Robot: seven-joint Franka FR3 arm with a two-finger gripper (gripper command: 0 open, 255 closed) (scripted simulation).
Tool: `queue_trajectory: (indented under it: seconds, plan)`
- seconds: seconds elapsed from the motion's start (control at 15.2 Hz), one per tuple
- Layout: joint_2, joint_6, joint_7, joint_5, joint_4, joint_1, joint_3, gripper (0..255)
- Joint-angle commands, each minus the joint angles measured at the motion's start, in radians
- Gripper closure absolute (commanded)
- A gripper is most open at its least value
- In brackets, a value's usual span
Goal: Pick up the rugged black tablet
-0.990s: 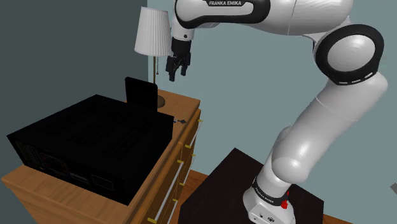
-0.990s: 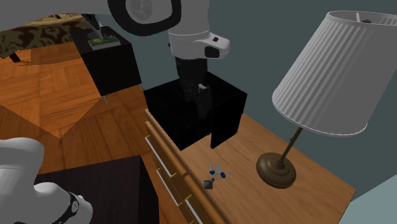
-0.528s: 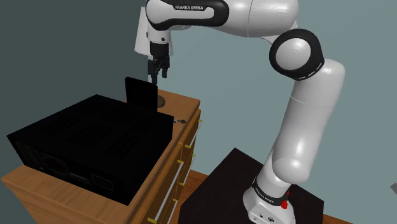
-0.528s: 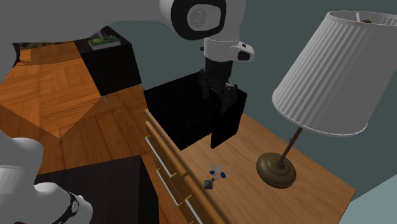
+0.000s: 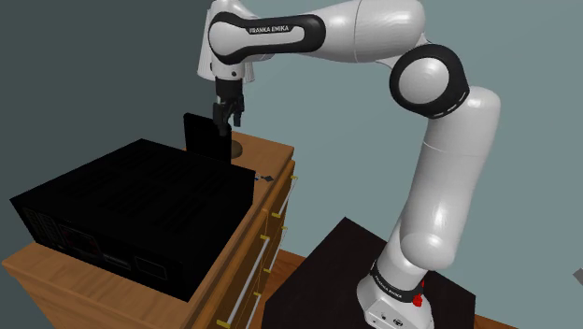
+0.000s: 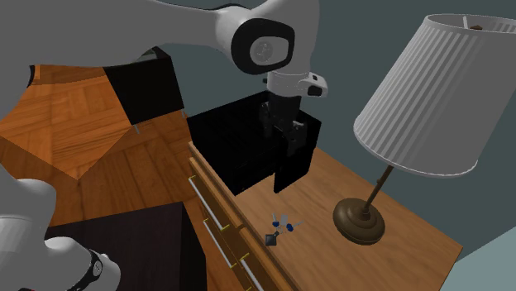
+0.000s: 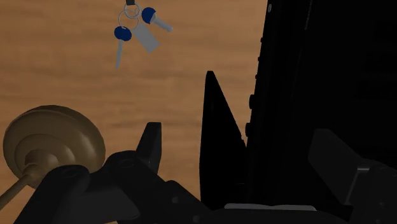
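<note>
Wrist view: the end effector stands wide open over the upright tablet. I fear it may catch the black box just beside it and topple the tablet.

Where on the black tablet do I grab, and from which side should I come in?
Take its top edge, from straight above. The tablet stands on edge on the dresser against the black box, its upper part rising clear of the box, so both faces are free there. The open pincer hangs over that edge; put one finger down each face.
</note>
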Motion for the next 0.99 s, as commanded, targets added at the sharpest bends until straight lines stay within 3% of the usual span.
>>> queue_trajectory:
  seconds: [0.0,0.07,0.66,0.92]
  plan:
    - [-0.002,0.011,-0.002,0.0,-0.013,-0.001,-0.001,0]
    - [-0.003,0.01,-0.003,0.0,-0.013,-0.002,-0.001,255]
    - [-0.002,0.011,-0.002,0.0,-0.013,-0.001,-0.001,255]
    - [-0.001,-0.043,-0.002,0.0,0.042,-0.001,-0.001,255]
